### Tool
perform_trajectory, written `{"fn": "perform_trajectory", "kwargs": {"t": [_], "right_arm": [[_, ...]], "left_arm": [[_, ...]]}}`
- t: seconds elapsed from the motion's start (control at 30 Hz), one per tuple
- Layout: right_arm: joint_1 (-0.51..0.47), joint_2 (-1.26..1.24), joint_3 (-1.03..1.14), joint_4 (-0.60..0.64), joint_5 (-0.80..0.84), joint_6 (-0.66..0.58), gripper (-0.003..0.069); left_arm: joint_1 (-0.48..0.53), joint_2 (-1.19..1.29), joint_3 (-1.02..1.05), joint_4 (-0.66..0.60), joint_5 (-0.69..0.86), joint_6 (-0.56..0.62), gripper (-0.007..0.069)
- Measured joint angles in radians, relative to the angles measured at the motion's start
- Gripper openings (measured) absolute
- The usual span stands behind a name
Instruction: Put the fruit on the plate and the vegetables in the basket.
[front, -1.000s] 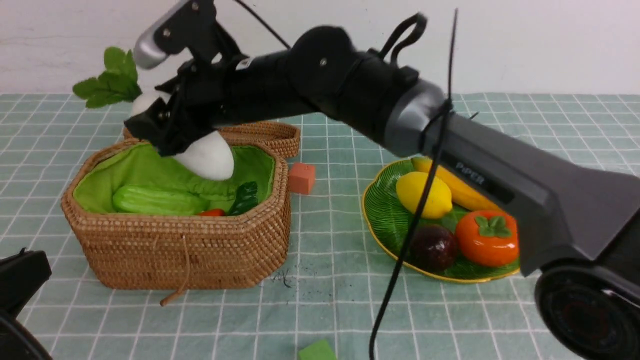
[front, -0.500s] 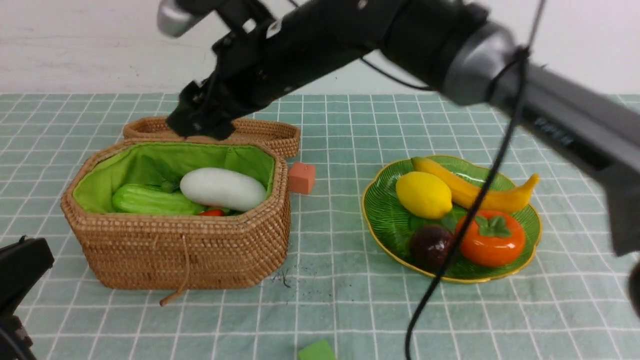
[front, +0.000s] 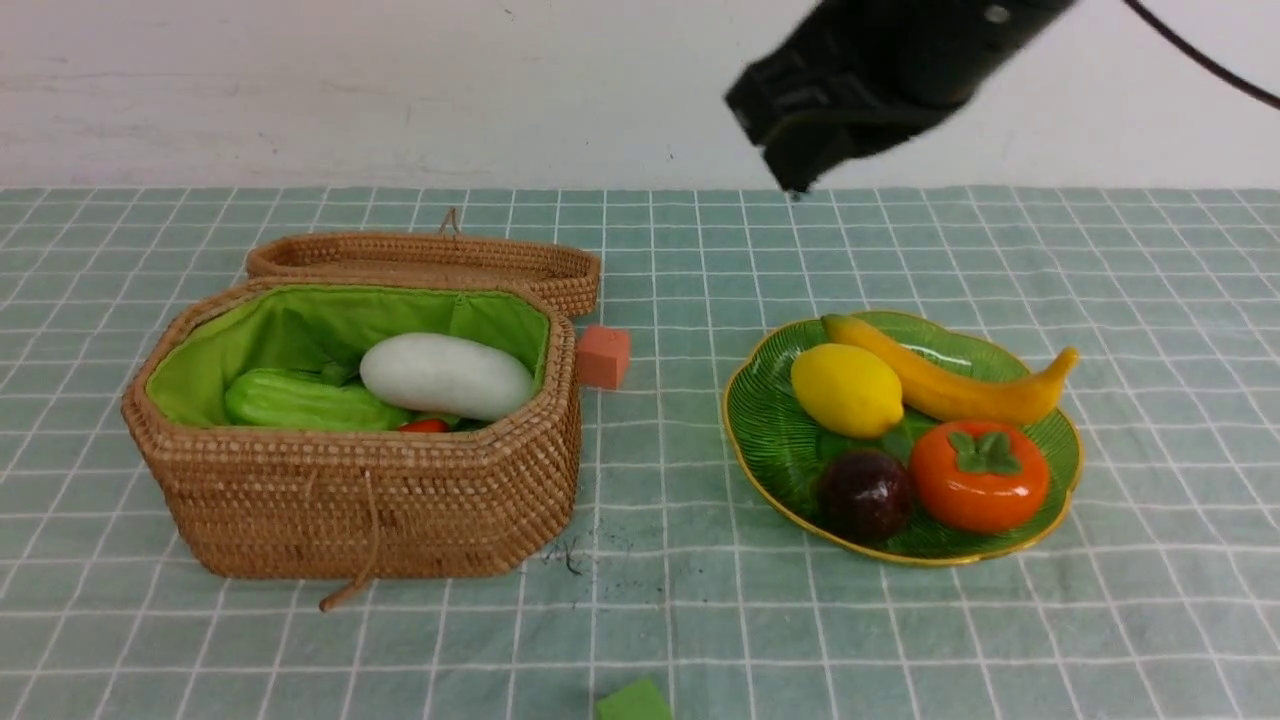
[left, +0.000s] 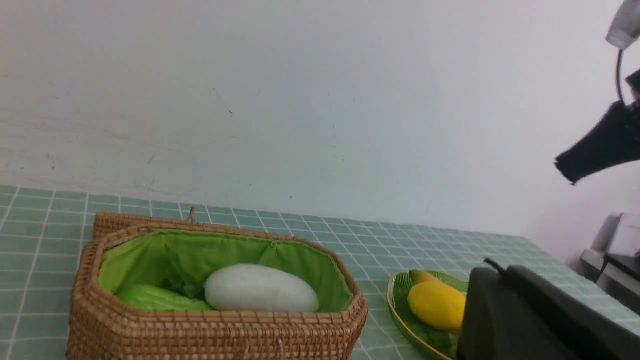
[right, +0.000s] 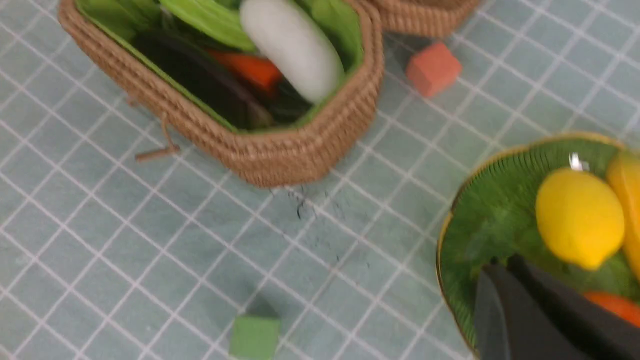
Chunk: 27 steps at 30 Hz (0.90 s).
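Four vegetables in your basket (front: 350, 500): gourd (front: 300, 402), radish (front: 446, 376), carrot (right: 252, 70), eggplant (right: 200, 80). Four fruits on plate (front: 770, 440): lemon (front: 847, 389), mangosteen (front: 865, 494), banana (front: 950, 385), persimmon (front: 978, 475). Looks complete. Both jaws pressed together, empty; right gripper (front: 800, 180) aloft.

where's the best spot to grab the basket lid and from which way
Probably the lid's woven rim, from straight above. It lies flat on the cloth right behind the basket, so its near edge is crowded by the basket wall; the far edge or the right end nearer the orange cube looks freer. The small loop at its far edge seems too thin for a firm grip.
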Motion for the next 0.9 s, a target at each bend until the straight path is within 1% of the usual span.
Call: {"fn": "perform_trajectory", "kwargs": {"t": [0.2,0.23,0.27,0.43,0.53,0.63,0.9], "right_arm": [[0.001,-0.243,0.387,-0.012,0.003,0.142,-0.0014],[0.001,-0.258,0.399,-0.012,0.002,0.146,-0.0014],[0.001,-0.310,0.490,-0.012,-0.002,0.174,-0.0013],[0.001,-0.466,0.686,-0.012,-0.036,0.207,-0.0007],[0.001,-0.544,0.770,-0.012,-0.040,0.211,-0.0006],[0.001,-0.592,0.809,-0.012,-0.016,0.214,-0.0003],[0.001,-0.622,0.816,-0.012,-0.003,0.215,0.0003]], "left_arm": [[0.000,-0.002,0.000,-0.016,0.053,0.021,-0.0013],[0.000,-0.002,0.000,-0.016,0.055,0.021,-0.0013],[0.000,-0.002,0.000,-0.017,0.069,0.021,-0.0013],[0.000,-0.002,0.034,-0.018,0.084,0.021,-0.0013],[0.000,-0.002,0.089,-0.018,0.096,0.021,-0.0013],[0.000,-0.002,0.146,-0.018,0.105,0.021,-0.0013],[0.000,-0.002,0.264,-0.018,0.113,0.021,-0.0011]]}}
